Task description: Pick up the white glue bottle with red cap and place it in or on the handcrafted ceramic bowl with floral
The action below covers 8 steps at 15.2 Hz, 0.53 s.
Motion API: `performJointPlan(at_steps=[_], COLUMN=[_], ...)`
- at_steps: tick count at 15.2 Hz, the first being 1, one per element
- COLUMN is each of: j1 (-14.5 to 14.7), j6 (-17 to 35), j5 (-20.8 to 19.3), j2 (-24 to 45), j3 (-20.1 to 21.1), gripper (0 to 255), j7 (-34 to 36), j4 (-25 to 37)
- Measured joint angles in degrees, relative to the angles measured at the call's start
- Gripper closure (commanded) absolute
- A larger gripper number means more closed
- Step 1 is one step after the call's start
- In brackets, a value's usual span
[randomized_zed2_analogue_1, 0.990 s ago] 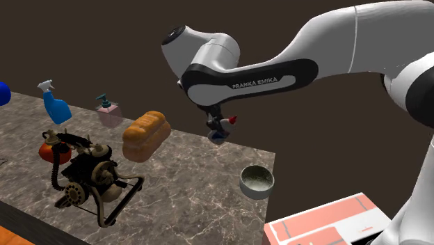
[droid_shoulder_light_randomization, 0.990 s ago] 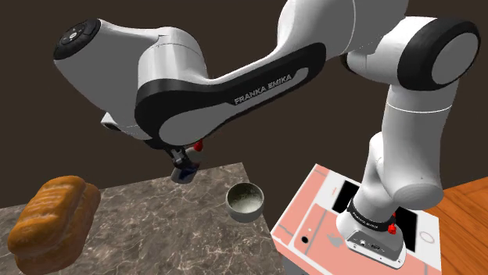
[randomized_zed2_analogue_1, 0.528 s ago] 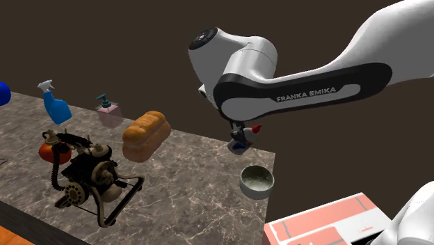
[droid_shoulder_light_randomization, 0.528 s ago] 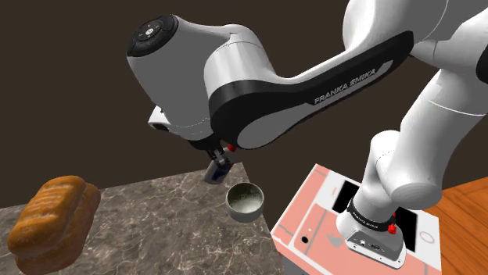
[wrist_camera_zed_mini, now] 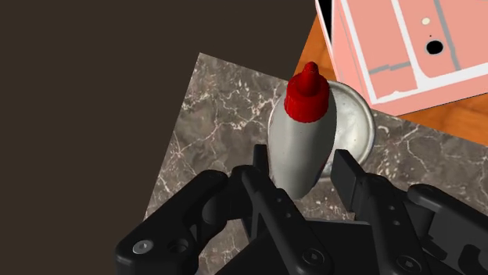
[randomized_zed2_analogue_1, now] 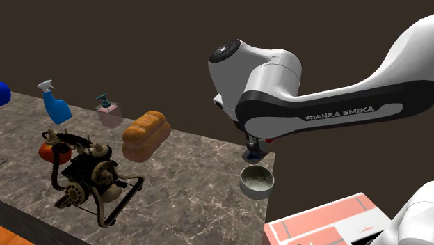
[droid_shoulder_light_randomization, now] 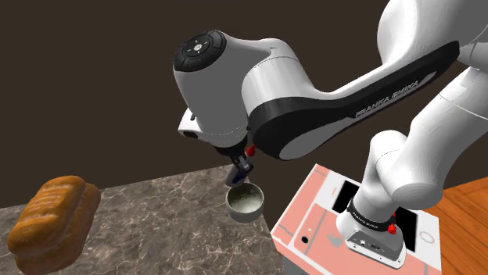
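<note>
Red-capped glue bottle [wrist_camera_zed_mini: 302, 134] clamped in my gripper [wrist_camera_zed_mini: 303, 166] hangs above the bowl [wrist_camera_zed_mini: 363, 125], and letting go off-centre could bounce it off the rim, over the table [wrist_camera_zed_mini: 219, 109] edge.

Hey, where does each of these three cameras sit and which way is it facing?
Shoulder view: beside the stand, looking down over the table; the arm reaches above the bowl.
Second exterior view: off the table's telephone side, facing the dark wall; the arm enters from its right.
Wrist view: behind the gripper, looking down along it; it clasps the glue bottle.
Shared: both outer views show the bread and bowl.
</note>
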Motion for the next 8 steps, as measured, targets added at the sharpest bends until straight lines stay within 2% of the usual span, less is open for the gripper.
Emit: performJointPlan(at_steps=[8], j1=[0.01], j6=[5.78], j5=[-0.85], j2=[1.64], j3=[0.47], gripper=[255], j7=[2.64], j4=[-4.82])
